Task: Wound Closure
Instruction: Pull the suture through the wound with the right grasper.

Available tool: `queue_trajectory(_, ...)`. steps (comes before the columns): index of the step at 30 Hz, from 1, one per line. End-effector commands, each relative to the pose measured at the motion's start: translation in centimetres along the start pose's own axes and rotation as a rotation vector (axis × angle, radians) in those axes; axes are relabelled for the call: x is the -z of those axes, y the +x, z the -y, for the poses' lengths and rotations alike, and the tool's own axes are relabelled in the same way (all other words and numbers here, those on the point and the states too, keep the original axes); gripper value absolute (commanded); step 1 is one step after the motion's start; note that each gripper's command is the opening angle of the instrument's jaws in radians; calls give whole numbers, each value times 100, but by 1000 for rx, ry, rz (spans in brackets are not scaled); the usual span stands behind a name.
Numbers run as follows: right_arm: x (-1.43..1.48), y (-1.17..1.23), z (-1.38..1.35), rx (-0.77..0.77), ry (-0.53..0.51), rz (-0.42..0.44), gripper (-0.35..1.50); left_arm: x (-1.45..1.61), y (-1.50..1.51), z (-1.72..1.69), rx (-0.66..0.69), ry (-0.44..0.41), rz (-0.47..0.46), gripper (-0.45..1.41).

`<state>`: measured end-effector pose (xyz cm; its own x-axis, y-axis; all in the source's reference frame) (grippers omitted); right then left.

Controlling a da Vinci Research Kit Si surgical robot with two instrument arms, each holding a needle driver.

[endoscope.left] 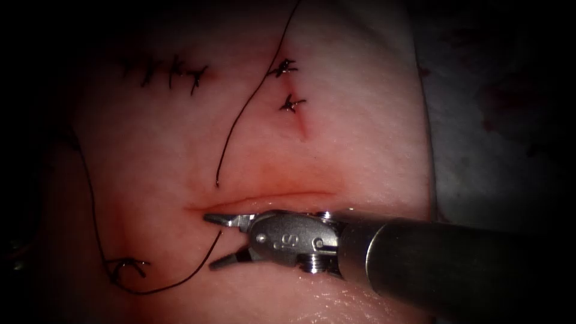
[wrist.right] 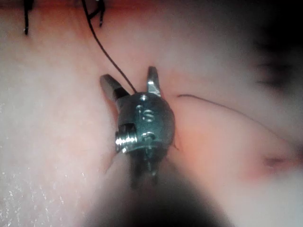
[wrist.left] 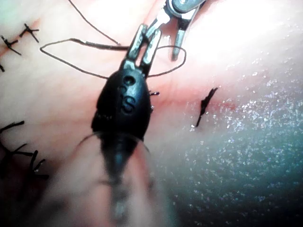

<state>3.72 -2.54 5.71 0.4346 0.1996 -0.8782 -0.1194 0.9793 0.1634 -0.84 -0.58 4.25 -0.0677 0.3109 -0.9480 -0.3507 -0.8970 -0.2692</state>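
Note:
The tissue (endoscope.left: 336, 144) has a horizontal cut (endoscope.left: 264, 197) edged with red fluid. My right tool (endoscope.left: 217, 240) comes in from the right just below the cut. Its jaws stand open, and black thread (endoscope.left: 180, 281) rises between them without being gripped. In the right wrist view the right tool (wrist.right: 130, 82) is spread the same way, with the thread (wrist.right: 111, 61) running into the gap. In the left wrist view my left tool (wrist.left: 144, 42) has its jaws close together where a thread loop (wrist.left: 61, 61) meets them. The right tool's open jaws (wrist.left: 173, 28) are just beyond.
Two tied knots (endoscope.left: 285, 67) (endoscope.left: 292, 105) sit above the cut, and a row of finished stitches (endoscope.left: 168, 72) lies at the upper left. The thread's other strand (endoscope.left: 240, 120) goes into the skin just above the cut. A small thread tangle (endoscope.left: 127, 267) lies at lower left. The tissue's edge (endoscope.left: 429, 150) is on the right.

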Motion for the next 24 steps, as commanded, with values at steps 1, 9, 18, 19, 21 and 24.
queue_trajectory(1, -8, -1, -3, 1, 9, 6, 2, -5, -6, 0, -1, -1, -1, -45)
queue_trajectory(9, 8, 3, 7, 8, 43, 22, -35, -7, -7, 0, -1, 2, 0, -45)
queue_trajectory(18, 39, 78, 127, 5, 131, -43, -35, -19, -25, -3, -14, 11, 1, -45)
queue_trajectory(19, 40, 93, 145, 13, 145, -54, -35, -20, -26, -4, -16, 10, 3, -45)
queue_trajectory(21, 41, 107, 157, 22, 157, -64, -35, -21, -25, -4, -16, 9, 6, -45)
queue_trajectory(24, 40, 118, 151, 11, 156, -69, -11, -20, -25, -5, -16, 8, 8, -45)
